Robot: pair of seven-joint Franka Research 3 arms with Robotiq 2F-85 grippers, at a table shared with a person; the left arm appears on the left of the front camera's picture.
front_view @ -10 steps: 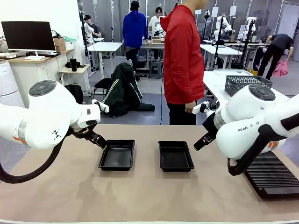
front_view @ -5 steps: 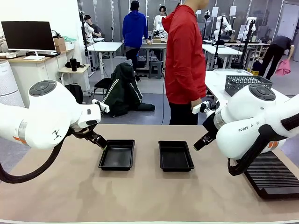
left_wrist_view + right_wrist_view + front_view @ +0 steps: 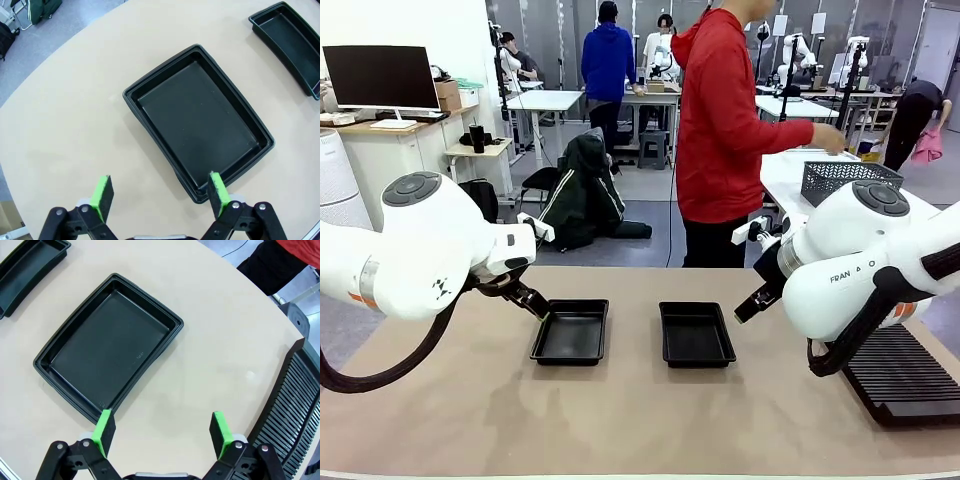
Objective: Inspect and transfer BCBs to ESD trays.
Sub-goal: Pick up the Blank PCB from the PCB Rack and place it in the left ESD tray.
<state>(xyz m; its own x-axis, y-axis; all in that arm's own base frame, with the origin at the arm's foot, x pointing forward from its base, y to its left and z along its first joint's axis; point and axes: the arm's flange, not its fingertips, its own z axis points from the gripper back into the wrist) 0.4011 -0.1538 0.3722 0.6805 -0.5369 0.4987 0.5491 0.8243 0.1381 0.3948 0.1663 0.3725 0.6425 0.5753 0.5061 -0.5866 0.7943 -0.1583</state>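
Starting close in, the near part of the tan table [image 3: 620, 430] is a wide flat stretch, with lots of room to move. The left gripper [image 3: 160, 192] hangs over the table with its two green pads spread wide apart, holding nothing. One pad sits above the near corner of the left tray [image 3: 200, 120]. The right gripper [image 3: 161, 432] is spread wide too, and it holds nothing. One of its pads is just over the near edge of the right tray [image 3: 107, 347]. The two black trays lie flat, side by side, in the middle of the table. A strip of table shows between them, so they do not touch. Each tray has a plain black floor. A long black ribbed rack [image 3: 905, 375] lies at the right edge of the table, under the right arm and well apart from the trays. The far edge of the table is straight. Just past it stands a person [image 3: 725, 120] in a red top, with a hand [image 3: 835, 140] held out over a dark wire basket [image 3: 848, 178] on a white table [image 3: 790, 170]. A grey floor [image 3: 640, 225] lies behind. A dark monitor [image 3: 380, 77] sits far off at the left.
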